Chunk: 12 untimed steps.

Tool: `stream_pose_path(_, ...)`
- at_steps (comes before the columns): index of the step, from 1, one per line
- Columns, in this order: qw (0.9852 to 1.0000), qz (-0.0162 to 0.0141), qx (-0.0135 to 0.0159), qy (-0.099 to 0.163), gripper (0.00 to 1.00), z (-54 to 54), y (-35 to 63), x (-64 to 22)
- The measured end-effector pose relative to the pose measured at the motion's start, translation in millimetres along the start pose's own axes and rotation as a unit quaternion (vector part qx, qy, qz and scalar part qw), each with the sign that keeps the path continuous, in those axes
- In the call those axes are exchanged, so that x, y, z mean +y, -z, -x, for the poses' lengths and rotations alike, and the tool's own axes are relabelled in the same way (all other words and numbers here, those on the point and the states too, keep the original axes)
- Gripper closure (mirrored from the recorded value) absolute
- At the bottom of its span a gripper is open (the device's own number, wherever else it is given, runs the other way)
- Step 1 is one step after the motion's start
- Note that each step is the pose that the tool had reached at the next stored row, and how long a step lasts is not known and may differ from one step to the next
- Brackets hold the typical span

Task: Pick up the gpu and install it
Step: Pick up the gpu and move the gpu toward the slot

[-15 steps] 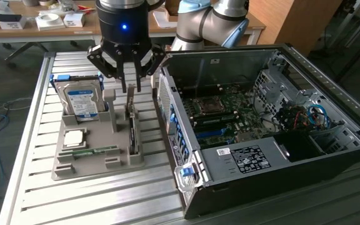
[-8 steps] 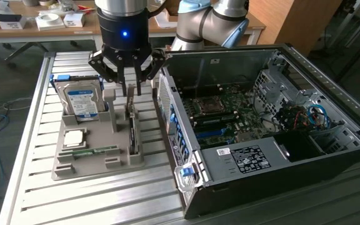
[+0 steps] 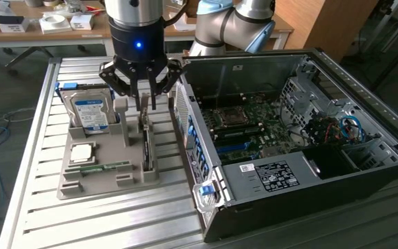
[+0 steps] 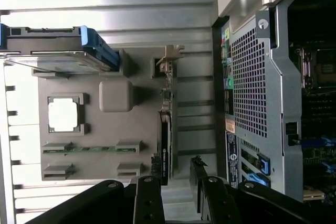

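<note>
1. Hard drive (image 3: 88,111) stood upright at the back of the grey tray (image 3: 95,189), on the exterior view's left.
2. Gpu (image 3: 145,142) (image 4: 165,129) stood on edge in a slot along the tray's side nearest the case.
3. Gripper (image 3: 143,101) (image 4: 176,198) hung over the gpu's far end, jaws part open, gripping nothing.
4. Open computer case (image 3: 302,155) sat just beside the tray, on the exterior view's right.

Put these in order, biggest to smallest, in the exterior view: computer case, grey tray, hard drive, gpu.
1. computer case
2. grey tray
3. hard drive and gpu: unsure, because the gpu stands edge-on and looks like a thin strip.
</note>
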<state>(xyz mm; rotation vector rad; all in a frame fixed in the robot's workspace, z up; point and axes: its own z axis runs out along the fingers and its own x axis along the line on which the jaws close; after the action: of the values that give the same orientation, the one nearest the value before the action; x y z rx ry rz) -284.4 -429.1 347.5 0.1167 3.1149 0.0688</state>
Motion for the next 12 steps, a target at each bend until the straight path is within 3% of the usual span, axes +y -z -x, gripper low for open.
stream_pose_path(12,1.0000,-0.0001,0.0004,0.000,0.64,-0.3,-10.5,-0.5)
